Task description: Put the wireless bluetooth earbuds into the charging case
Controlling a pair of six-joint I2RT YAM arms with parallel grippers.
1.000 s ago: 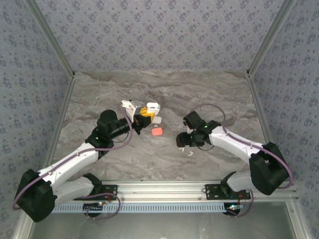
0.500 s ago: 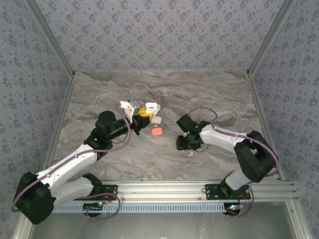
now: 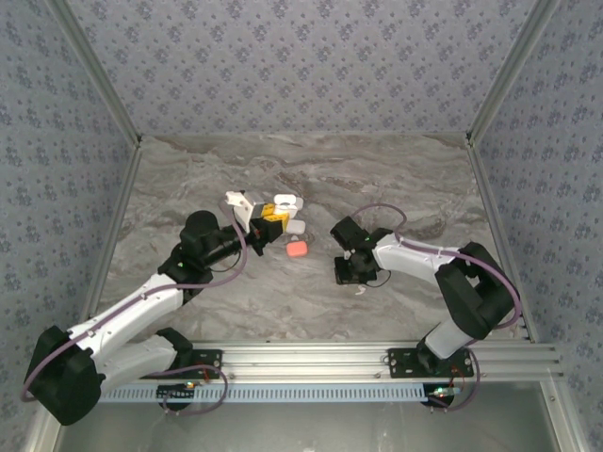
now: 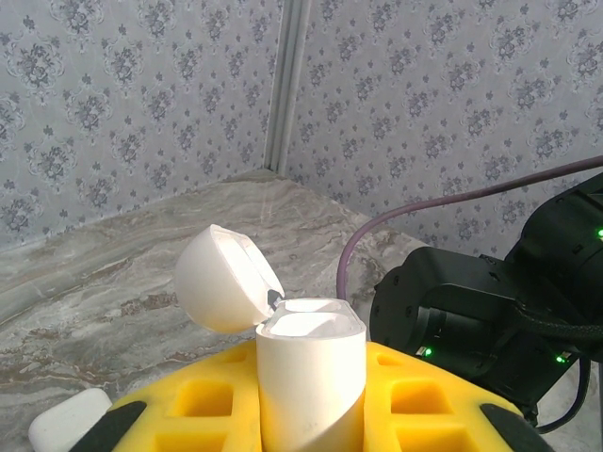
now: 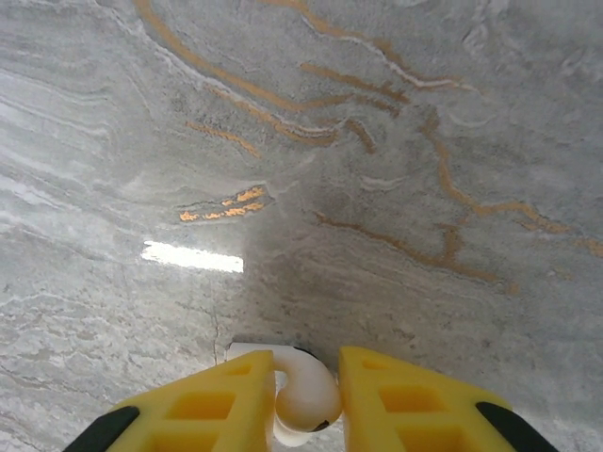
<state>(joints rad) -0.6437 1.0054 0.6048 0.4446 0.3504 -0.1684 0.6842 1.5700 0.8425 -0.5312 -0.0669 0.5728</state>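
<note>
The white earbud (image 5: pixel 305 403) is pinched in the right jaws, low over the desk (image 5: pixel 377 141). It looks smooth and round; its stem seems to poke sideways, but that is hard to see. The charging case (image 4: pixel 309 372) stands upright with its lid (image 4: pixel 226 278) open, squeezed in the left jaws, off to the earbud's left, mouth facing up.

This is a robotics lab test cell: a marble-patterned table (image 3: pixel 301 179) boxed by floral-wallpapered panels (image 3: pixel 301 66) at 9, 12 and 3 o'clock, aluminium corner posts (image 3: pixel 94 71), and 2 robot arms (image 3: pixel 132 306) bolted to a slotted aluminium rail (image 3: pixel 311 356) at 6 o'clock.
</note>
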